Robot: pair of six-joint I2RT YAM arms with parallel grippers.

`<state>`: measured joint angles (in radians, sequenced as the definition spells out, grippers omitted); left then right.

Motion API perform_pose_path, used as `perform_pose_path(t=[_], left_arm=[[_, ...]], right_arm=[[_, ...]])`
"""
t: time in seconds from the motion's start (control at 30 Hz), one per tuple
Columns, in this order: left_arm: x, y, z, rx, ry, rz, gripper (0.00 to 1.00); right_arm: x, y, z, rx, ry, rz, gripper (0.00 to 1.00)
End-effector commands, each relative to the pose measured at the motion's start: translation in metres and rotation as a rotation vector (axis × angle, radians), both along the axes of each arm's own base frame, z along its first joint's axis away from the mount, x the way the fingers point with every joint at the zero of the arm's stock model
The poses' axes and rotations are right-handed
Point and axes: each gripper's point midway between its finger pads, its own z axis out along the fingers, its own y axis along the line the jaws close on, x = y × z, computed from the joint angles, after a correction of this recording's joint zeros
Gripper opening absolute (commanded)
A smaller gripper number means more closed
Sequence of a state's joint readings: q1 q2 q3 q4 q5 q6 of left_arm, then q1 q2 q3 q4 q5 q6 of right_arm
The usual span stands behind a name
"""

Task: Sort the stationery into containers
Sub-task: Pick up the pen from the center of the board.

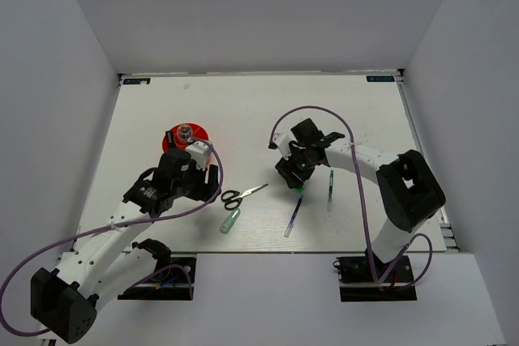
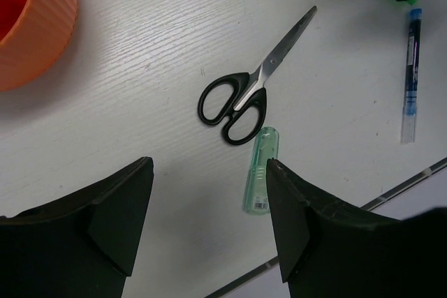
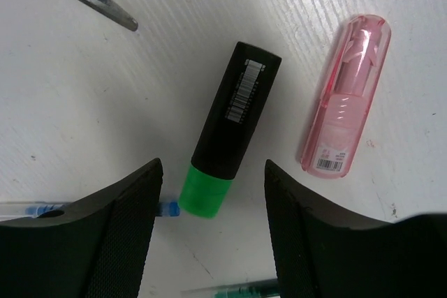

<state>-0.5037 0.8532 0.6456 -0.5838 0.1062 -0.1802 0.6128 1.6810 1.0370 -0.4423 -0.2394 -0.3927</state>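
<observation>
black plastic barrel, green cap: green-black marker (image 3: 227, 127), lay flat at centre of the right wrist view, cap end between the spread fingers of the right gripper (image 3: 213, 172), touched by neither. judged light, stiff and smooth, apt to roll or skid; best pinched across the barrel near mid-length, clear of the cap seam. just to its right, pink eraser (image 3: 346, 99) in a clear case, judged likewise light and slippery. at centre of the left wrist view, scissors (image 2: 244, 88), blades closed, judged heavier and rigid, best taken near the pivot. just beside the handles, pale green tube (image 2: 260, 169). at right edge, blue pen (image 2: 411, 75), thin, judged awkward to lift off the table (image 2: 140, 68). left gripper (image 2: 208, 172) spread wide above bare table, gripping nothing. at upper left, ribbed orange cup (image 2: 42, 33), one divider visible inside; contents not made out, save a small pale round thing at its top in the top view.
</observation>
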Motion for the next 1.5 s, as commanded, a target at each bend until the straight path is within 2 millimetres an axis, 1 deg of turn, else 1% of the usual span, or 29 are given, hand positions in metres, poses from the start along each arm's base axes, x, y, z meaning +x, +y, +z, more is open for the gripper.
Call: perform_pose_path(t=[0.0,0.13,0.17,0.3,0.4,0.53,0.7,0.77,0.8,0.83,0.87,0.93,1.0,1.03,1.07,1.13,1.17,1.23,1.27,1.3,1.33,1.37,1.4,1.43,1.47], left_arm=[[0.000,0.003,0.002,0.008,-0.017,0.003,0.76],[0.000,0.002,0.002,0.005,-0.019,0.002,0.76],[-0.001,0.003,0.002,0.006,-0.016,0.005,0.76],[-0.001,0.002,0.002,0.004,-0.015,0.002,0.76],[0.000,0.003,0.002,0.006,-0.018,0.007,0.76],[0.000,0.003,0.001,0.009,-0.016,0.009,0.76],[0.000,0.003,0.001,0.007,-0.016,0.010,0.76],[0.000,0.003,0.002,0.005,-0.020,0.010,0.76],[0.000,0.003,0.003,0.004,-0.023,0.014,0.76],[0.001,0.003,0.003,0.002,-0.025,0.019,0.76],[0.000,0.003,0.003,-0.003,-0.024,0.015,0.76],[0.001,0.002,0.003,-0.011,-0.022,0.023,0.76],[0.001,0.000,0.003,-0.022,-0.025,0.024,0.76],[0.001,-0.001,0.004,-0.033,-0.023,0.029,0.79],[0.005,-0.004,0.006,-0.057,-0.034,0.039,0.79],[0.005,-0.009,0.006,-0.098,-0.012,0.062,0.80],[0.009,-0.017,0.012,-0.152,-0.009,0.068,0.80],[0.010,-0.028,0.013,-0.205,0.044,0.086,0.80],[0.011,-0.040,0.020,-0.266,0.062,0.083,0.80],[0.013,-0.044,0.025,-0.284,0.063,0.085,0.80],[0.016,-0.050,0.029,-0.297,0.057,0.082,0.80],[0.019,-0.063,0.035,-0.320,0.073,0.074,0.80],[0.021,-0.068,0.038,-0.333,0.070,0.069,0.79],[0.022,-0.073,0.035,-0.332,0.087,0.068,0.79],[0.023,-0.085,0.044,-0.364,0.095,0.060,0.78]], right_arm=[[0.021,0.008,0.008,-0.015,-0.071,-0.016,0.63],[0.021,0.008,0.002,-0.040,-0.073,-0.017,0.63],[0.021,0.010,0.001,-0.038,-0.064,-0.013,0.62],[0.015,0.012,-0.007,-0.049,-0.038,0.001,0.61],[0.012,0.013,-0.011,-0.052,-0.030,0.006,0.58],[0.007,0.010,-0.017,-0.061,-0.008,0.014,0.55],[0.003,0.008,-0.025,-0.071,0.013,0.023,0.47],[0.000,0.006,-0.028,-0.081,0.028,0.029,0.40],[0.001,0.007,-0.028,-0.075,0.025,0.030,0.38],[-0.002,0.008,-0.028,-0.070,0.036,0.036,0.33],[-0.002,0.009,-0.028,-0.065,0.039,0.035,0.30],[-0.004,0.013,-0.021,-0.040,0.041,0.045,0.24],[-0.007,0.015,-0.015,-0.017,0.046,0.054,0.20],[-0.009,0.018,-0.012,0.002,0.052,0.064,0.16],[-0.010,0.021,-0.001,0.033,0.043,0.073,0.14],[-0.014,0.024,0.006,0.061,0.044,0.089,0.09],[-0.018,0.028,0.019,0.099,0.036,0.105,0.07],[-0.022,0.031,0.027,0.138,0.041,0.119,0.05],[-0.022,0.034,0.040,0.172,0.018,0.125,0.04],[-0.024,0.035,0.044,0.185,0.013,0.133,0.04],[-0.028,0.037,0.054,0.216,0.003,0.146,0.02],[-0.028,0.039,0.063,0.245,-0.010,0.151,0.02],[-0.033,0.042,0.073,0.277,-0.016,0.167,0.01],[-0.035,0.042,0.076,0.291,-0.017,0.174,0.01],[-0.041,0.045,0.086,0.326,-0.019,0.189,0.00]])
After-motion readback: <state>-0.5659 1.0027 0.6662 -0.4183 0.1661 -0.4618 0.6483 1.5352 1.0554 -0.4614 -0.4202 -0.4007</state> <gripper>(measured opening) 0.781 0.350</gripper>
